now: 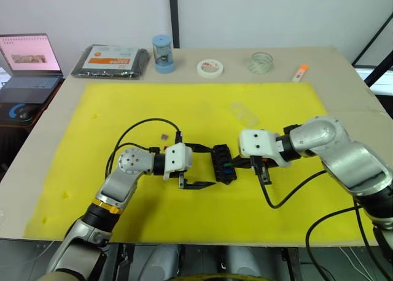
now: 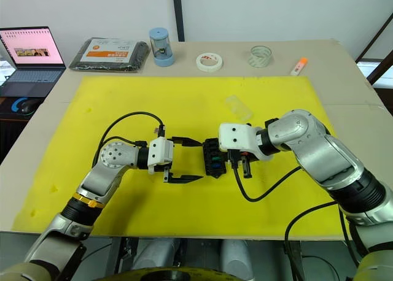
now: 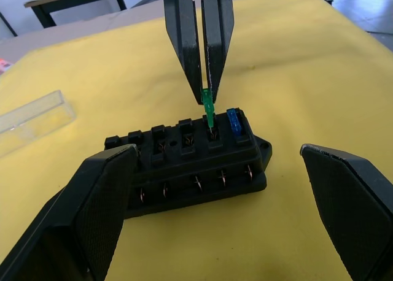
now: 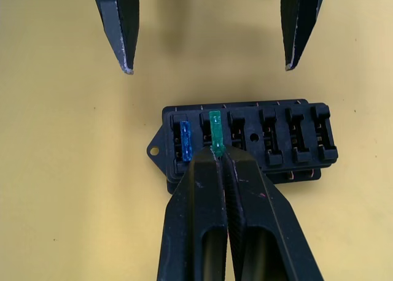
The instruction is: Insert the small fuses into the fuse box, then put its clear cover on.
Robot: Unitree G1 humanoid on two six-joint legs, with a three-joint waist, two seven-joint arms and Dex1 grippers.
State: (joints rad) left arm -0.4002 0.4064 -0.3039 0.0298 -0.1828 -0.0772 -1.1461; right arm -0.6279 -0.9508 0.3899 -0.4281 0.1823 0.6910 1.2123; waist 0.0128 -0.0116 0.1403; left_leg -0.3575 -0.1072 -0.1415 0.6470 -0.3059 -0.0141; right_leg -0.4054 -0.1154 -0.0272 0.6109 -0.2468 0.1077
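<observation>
The right end effector [image 4: 219, 155] is pinched shut on a small green translucent blade fuse [image 4: 215, 132], held upright with its prongs directly over, perhaps just entering, the second slot of the small black plastic fuse box [image 3: 196, 164] beneath its tips. One blue fuse [image 4: 185, 141] already sits in the neighbouring end slot; the other slots look empty. The left end effector [image 1: 198, 165] stands wide open, straddling the box's other side, and the clear rectangular cover [image 1: 244, 113] lies well beyond on the yellow worktop [image 1: 92, 127].

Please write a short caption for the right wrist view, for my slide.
Right tool pressing a green fuse into the black fuse box, beside a seated blue fuse.
</observation>
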